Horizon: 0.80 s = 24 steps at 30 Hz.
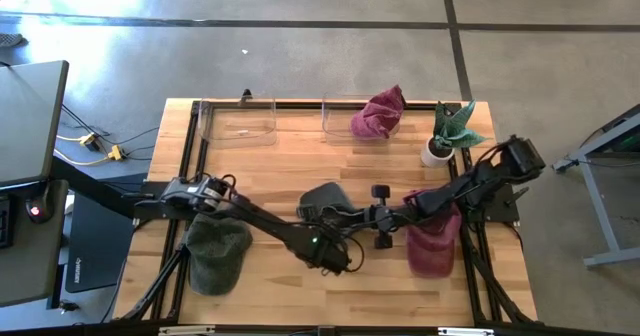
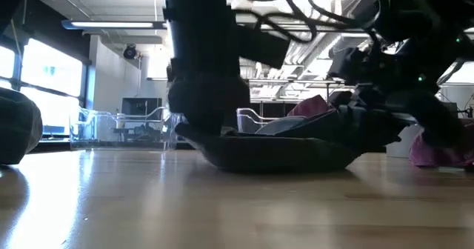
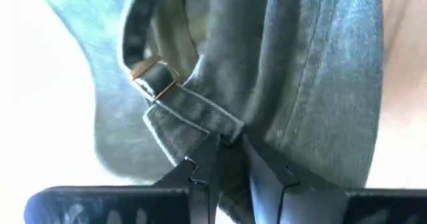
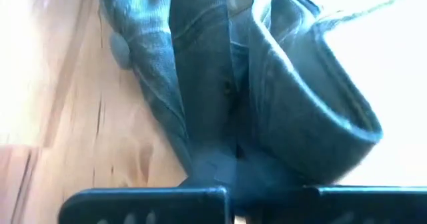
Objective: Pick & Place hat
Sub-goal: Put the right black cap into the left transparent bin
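Note:
A dark grey-blue hat point(image 1: 320, 198) lies at the table's middle; the low view shows it point(image 2: 274, 151) as a shallow dark bowl on the wood. My left gripper point(image 1: 330, 231) point(image 3: 230, 141) is shut on it from the near side. My right gripper point(image 1: 347, 214) point(image 4: 230, 151) is shut on it from the right. A green hat point(image 1: 215, 251) lies at the near left under my left arm. One maroon hat point(image 1: 432, 241) lies at the near right under my right arm, and another point(image 1: 380, 114) sits in a clear bin at the back. My left gripper pinches the hat's back rim point(image 3: 220, 121) between its two fingers, right beside the strap with the brass buckle point(image 3: 152, 77). The fingers slant down from the table's near side. The hat's underside rests on the table. My right gripper is shut on a fold of the crown's cloth point(image 4: 213, 117), between the top button point(image 4: 119, 47) and the curved brim point(image 4: 333, 117). Its fingers slant down from the table's right side. The exact place of contact is hidden behind the cloth.
Two clear bins point(image 1: 238, 121) point(image 1: 345, 126) stand along the far edge. A small potted plant point(image 1: 445, 136) stands at the back right. Bare wood shows between the bins and the grey hat, and along the near edge.

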### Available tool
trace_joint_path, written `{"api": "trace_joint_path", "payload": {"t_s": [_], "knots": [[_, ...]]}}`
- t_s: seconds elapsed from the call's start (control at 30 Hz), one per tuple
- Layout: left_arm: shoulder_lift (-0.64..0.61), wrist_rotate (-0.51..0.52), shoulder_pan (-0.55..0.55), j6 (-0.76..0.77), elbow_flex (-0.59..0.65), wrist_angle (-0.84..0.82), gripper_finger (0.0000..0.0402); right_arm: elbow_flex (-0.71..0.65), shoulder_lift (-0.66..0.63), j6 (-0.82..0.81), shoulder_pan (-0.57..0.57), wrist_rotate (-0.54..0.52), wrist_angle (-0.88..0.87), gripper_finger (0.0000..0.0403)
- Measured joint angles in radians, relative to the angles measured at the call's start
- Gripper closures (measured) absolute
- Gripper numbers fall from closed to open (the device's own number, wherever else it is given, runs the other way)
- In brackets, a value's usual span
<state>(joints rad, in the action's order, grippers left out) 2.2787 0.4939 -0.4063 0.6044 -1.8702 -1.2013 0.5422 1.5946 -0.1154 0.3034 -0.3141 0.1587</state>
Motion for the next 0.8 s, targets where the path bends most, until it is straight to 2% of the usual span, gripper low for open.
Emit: {"api": "trace_joint_path", "payload": {"t_s": [0.27, 0.4, 0.57, 0.73, 0.8], "knots": [[-0.002, 0.068, -0.015, -0.023, -0.112, -0.006, 0.0342, -0.002, -0.117, 0.010, 0.040, 0.005, -0.042, 0.0401], [-0.004, 0.095, 0.002, -0.048, -0.143, 0.084, 0.0342, -0.001, -0.150, 0.042, 0.059, 0.017, -0.031, 0.0399], [-0.005, -0.020, 0.062, -0.187, -0.082, 0.305, 0.0342, -0.001, -0.116, 0.079, 0.072, 0.076, 0.033, 0.0401], [-0.005, -0.118, 0.123, -0.201, 0.054, 0.435, 0.0342, -0.001, -0.030, 0.071, 0.061, -0.016, 0.065, 0.0402], [-0.007, -0.153, 0.138, -0.197, 0.098, 0.466, 0.0342, -0.001, -0.001, 0.078, 0.050, -0.016, 0.054, 0.0401]]}}
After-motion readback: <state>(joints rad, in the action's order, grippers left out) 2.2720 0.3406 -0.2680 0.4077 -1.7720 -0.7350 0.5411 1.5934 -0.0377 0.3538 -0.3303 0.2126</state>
